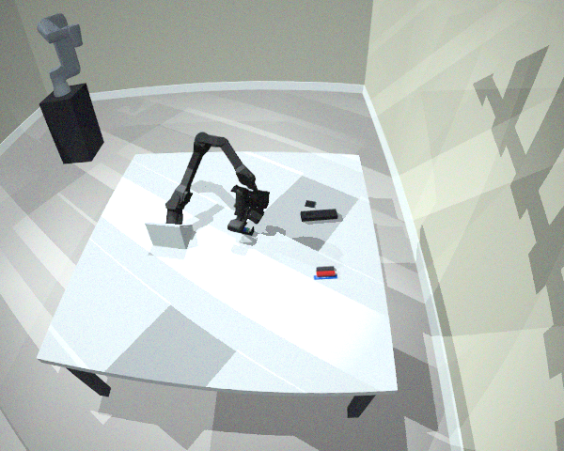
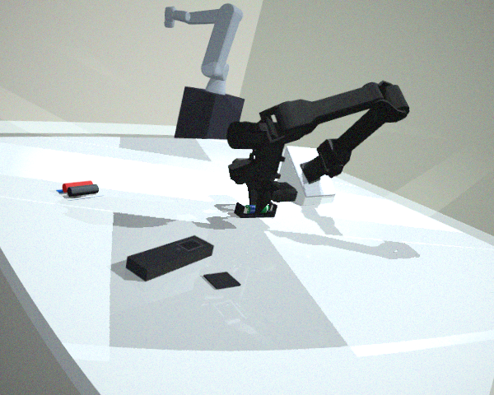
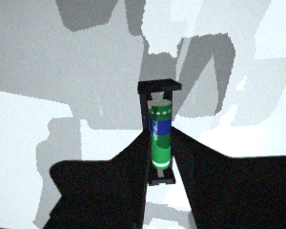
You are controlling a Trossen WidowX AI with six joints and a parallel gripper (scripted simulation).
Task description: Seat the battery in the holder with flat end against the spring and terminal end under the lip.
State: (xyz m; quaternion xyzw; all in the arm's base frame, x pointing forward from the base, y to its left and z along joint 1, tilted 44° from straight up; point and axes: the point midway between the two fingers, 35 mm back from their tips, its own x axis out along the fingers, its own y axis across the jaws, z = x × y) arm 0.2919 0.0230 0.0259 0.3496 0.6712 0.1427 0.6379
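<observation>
while the black arm bends over the table, i see its gripper (image 1: 247, 229) (image 2: 260, 211) (image 3: 159, 131) grasping the green battery (image 2: 250, 208) (image 3: 161, 148), which lies between the holder's (image 2: 255, 215) (image 3: 159, 86) end walls. in the wrist view its grey end points to twelve o'clock, its white-ringed end to six. i'd guess it's stiff, fairly light and slick-skinned, best pinched mid-barrel; the holder's lip seems the fragile bit. pale lettering runs along the blue band, too small to read.
</observation>
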